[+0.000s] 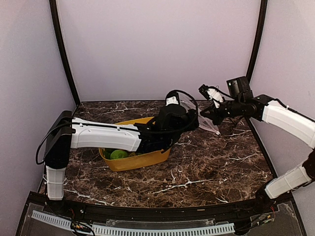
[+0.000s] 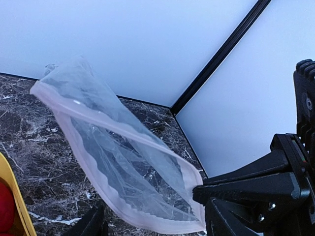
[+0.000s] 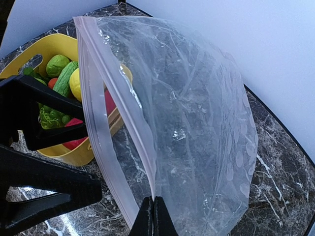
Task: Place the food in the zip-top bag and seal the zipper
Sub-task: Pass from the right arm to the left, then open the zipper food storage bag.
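Clenched tight at the right hand (image 3: 153, 216), fingertips pressed together on one lip of the clear thin plastic zip-top bag (image 3: 197, 123), right at the mouth edge. Held up over the dark white-veined marble counter (image 1: 211, 167) by that pinch, mouth gaping toward the left arm, pale round dots down the far side. Along both lips, the narrow whitish zipper strip (image 3: 94, 103), unsealed and parted wide.

Released at the left hand (image 3: 93, 158), fingers spread well apart, nothing gripped between them. Upper fingertip up against the near zipper lip, possibly just touching it; hard to tell from this angle. Lower fingertip beneath the same lip, close to the mouth's bottom corner.

Just behind the left hand, on the counter, the yellow plastic tub with handle slots (image 3: 59, 43), holding the small plastic toy food: round green vegetable (image 3: 57, 65), green cucumber (image 3: 65, 78), yellow lemon (image 3: 75, 83), red-orange carrot (image 3: 52, 82), bunch of green grapes (image 3: 49, 118), red ball (image 3: 74, 143) low by the near wall.

From overhead, left arm stretched across the tub, right arm reaching in from the right, both hands meeting at the bag just right of the tub's far end.
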`<state>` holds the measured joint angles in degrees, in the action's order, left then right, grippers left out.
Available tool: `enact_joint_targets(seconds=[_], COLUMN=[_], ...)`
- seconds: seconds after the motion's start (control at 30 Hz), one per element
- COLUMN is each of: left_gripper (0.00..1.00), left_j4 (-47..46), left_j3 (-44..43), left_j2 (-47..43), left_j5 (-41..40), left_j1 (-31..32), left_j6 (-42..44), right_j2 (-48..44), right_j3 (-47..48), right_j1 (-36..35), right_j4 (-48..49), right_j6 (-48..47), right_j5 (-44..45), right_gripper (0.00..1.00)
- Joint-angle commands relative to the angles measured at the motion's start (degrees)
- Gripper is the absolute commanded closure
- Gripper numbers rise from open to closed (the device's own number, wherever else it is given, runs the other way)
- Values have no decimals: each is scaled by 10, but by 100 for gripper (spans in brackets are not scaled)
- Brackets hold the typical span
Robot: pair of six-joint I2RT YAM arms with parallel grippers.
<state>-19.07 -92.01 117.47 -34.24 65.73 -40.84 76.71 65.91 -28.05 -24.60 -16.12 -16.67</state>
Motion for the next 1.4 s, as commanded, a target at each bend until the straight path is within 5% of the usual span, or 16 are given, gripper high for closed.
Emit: enact_joint_targets(seconds=[0.0, 0.33, 0.57, 0.67, 0.73, 0.83, 0.9, 1.23, 1.37], left_gripper=[35, 44, 87, 97, 99, 99, 99, 99, 99], left_j4=[29, -1, -82, -105, -116, -124, -128, -130, -135], left_j3=[-11, -16, -19, -19, -20, -23, -28, -40, -41], left_j2=[8, 38, 56, 57, 57, 57, 57, 56, 56], left_j5=[-13, 6, 24, 30, 36, 44, 45, 53, 61], left_j1=[-10, -26, -35, -34, -34, -29, -25, -17, -16], left_j6=[-54, -58, -14, 3, 8, 11, 15, 21, 18], right_j2=[-10, -19, -17, -13, -11, -7, -3, 1, 8], right_j3=[14, 17, 19, 17, 18, 22, 27, 37, 34], right_j1=[1, 1, 1, 1, 1, 2, 1, -2, -2], right_j4=[-7, -23, -25, -21, -17, -14, -14, -25, -17], right_j6=[16, 15, 3, 0, -3, -5, -7, -10, -11], right_j5=[-8, -38, -34, -17, -4, 11, 12, -30, 26], right_gripper=[100, 100, 100, 100, 99, 68, 60, 55, 60])
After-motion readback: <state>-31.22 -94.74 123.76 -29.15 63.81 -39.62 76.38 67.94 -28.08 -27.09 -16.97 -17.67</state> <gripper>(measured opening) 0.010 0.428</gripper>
